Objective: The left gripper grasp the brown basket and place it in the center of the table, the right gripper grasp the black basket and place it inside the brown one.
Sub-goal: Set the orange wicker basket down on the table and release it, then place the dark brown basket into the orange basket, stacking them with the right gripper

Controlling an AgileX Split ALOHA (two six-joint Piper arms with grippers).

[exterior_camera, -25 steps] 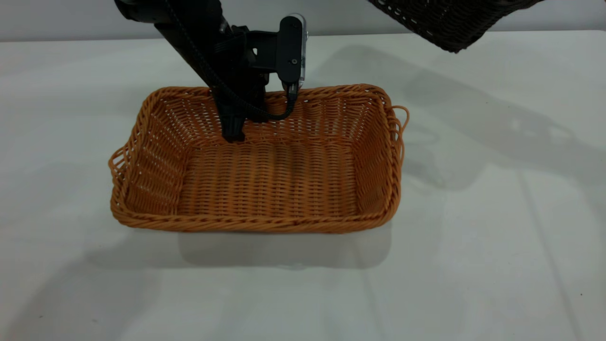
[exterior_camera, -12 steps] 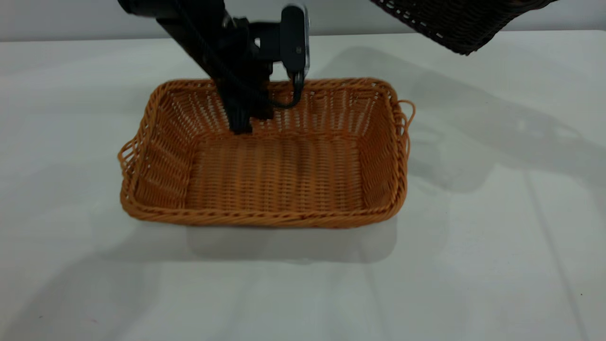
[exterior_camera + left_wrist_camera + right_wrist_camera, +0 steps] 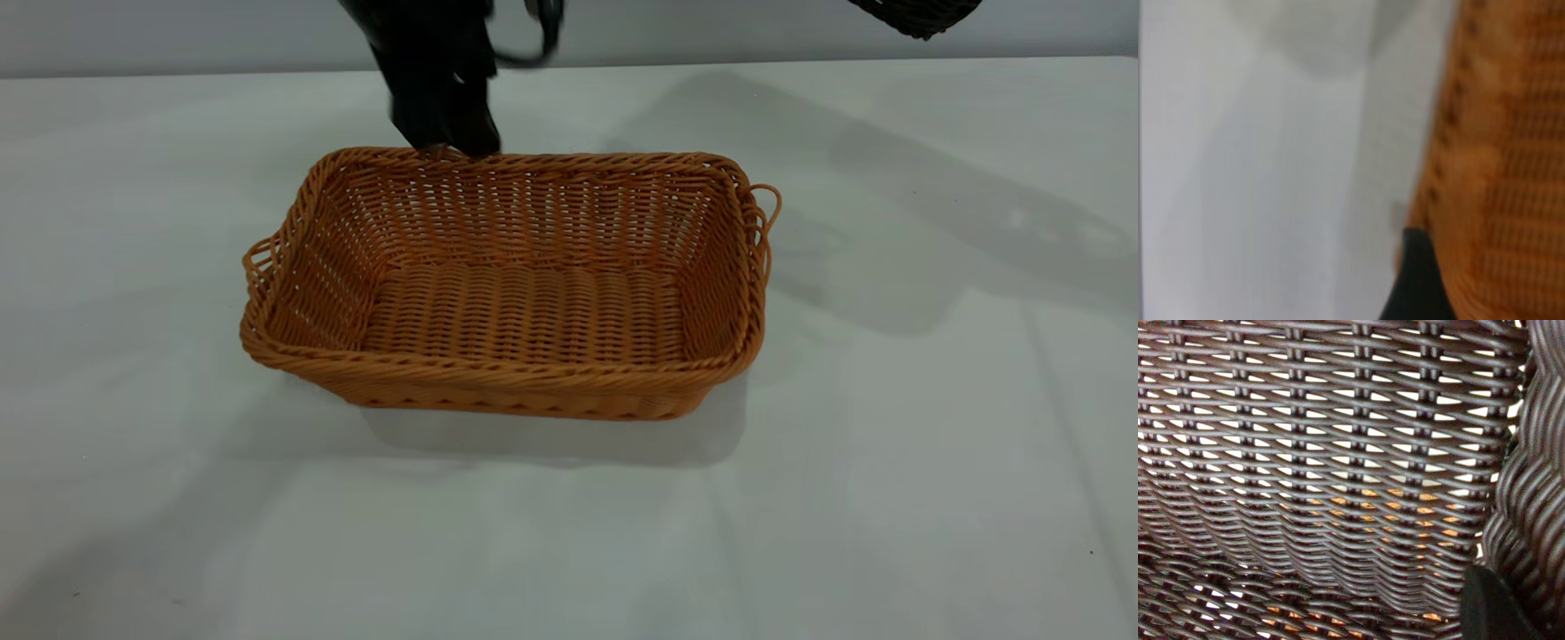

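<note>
Brown basket [image 3: 524, 289] sat flat on the table [image 3: 933, 462], roughly central, its long side facing the camera; first stage judged essentially done. Left gripper [image 3: 444, 138] hung at the basket's far rim, about 11 o'clock from the basket's middle; fingertips right at the braid, but whether clenched on it or released could not be told from either view. Left wrist view showed only one dark finger [image 3: 1418, 280] beside orange weave. Black basket [image 3: 916, 13] was aloft at 1 o'clock, well apart from the brown one. Right gripper [image 3: 1501, 607] appeared clamped on its braided rim, weave filling the wrist view. Remaining: left arm clears, black basket lowered inside the brown one.
</note>
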